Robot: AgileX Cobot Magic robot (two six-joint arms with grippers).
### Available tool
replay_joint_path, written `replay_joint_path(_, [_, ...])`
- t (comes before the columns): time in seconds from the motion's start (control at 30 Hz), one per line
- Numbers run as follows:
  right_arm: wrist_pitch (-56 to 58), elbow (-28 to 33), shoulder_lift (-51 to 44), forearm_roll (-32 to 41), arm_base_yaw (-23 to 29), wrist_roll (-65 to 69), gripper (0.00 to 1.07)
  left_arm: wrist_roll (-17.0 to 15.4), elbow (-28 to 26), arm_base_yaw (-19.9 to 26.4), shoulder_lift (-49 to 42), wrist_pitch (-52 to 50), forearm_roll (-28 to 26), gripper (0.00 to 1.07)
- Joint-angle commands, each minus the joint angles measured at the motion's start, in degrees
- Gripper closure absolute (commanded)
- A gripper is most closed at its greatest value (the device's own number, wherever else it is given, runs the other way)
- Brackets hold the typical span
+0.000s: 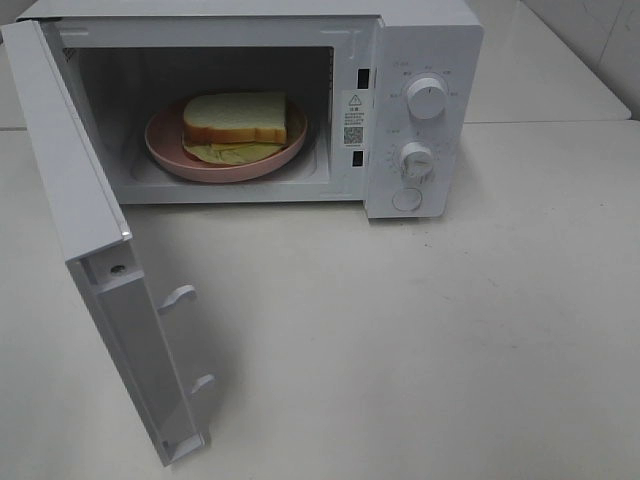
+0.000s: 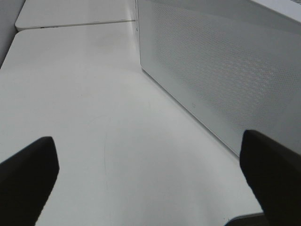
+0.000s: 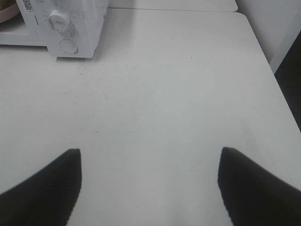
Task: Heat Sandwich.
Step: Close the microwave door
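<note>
So, sandwich [image 1: 236,120]: on pink plate [image 1: 165,148] inside microwave [image 1: 425,40], smaller than plate, yellow-green filling showing at front.
door [image 1: 70,170]: swung wide on left hinge, standing out toward front of high view; latch hooks [image 1: 180,296] on free edge.
cavity mouth: open to front, plate rim just behind sill.
controls: two knobs [image 1: 427,98] stacked on right panel, round button [image 1: 407,199] below.
left gripper [image 2: 148,141]: fingers spread wide, holding nothing, above table [image 1: 420,350], near door's perforated face, not touching.
right gripper [image 3: 149,153]: fingers spread wide, holding nothing, over table, well apart from microwave's control corner.
open room: broad stretch of table in front of and right of microwave; narrower strip left of door.
edges: seam to second table [image 1: 540,80] behind; right edge with dark gap past it in right wrist view.
surface: white, matte, faint scuffs.
room: pale tiled wall [image 1: 600,40] at back right.
</note>
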Motion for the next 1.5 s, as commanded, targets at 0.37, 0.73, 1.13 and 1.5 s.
replay_joint_path(0.37, [-0.46,0.06,-1.55,0.17,-0.40,-0.23,0.31,-0.40,-0.34,-0.29,-1.49,-0.34,0.63,0.03])
replay_joint_path(0.73, [-0.46,0.06,-1.55,0.17,-0.40,-0.23,0.31,-0.40,-2.98,-0.29,2.46,-4.30,0.00,0.06])
replay_joint_path(1.13, [-0.46,0.06,-1.55,0.17,-0.40,-0.23,0.31,-0.40,-3.09,-0.29,15.07,-10.94,-0.23,0.65])
replay_joint_path(1.5, [-0.46,0.06,-1.55,0.17,-0.40,-0.23,0.31,1.38,-2.92,-0.29,26.99,-22.29,-0.11,1.06])
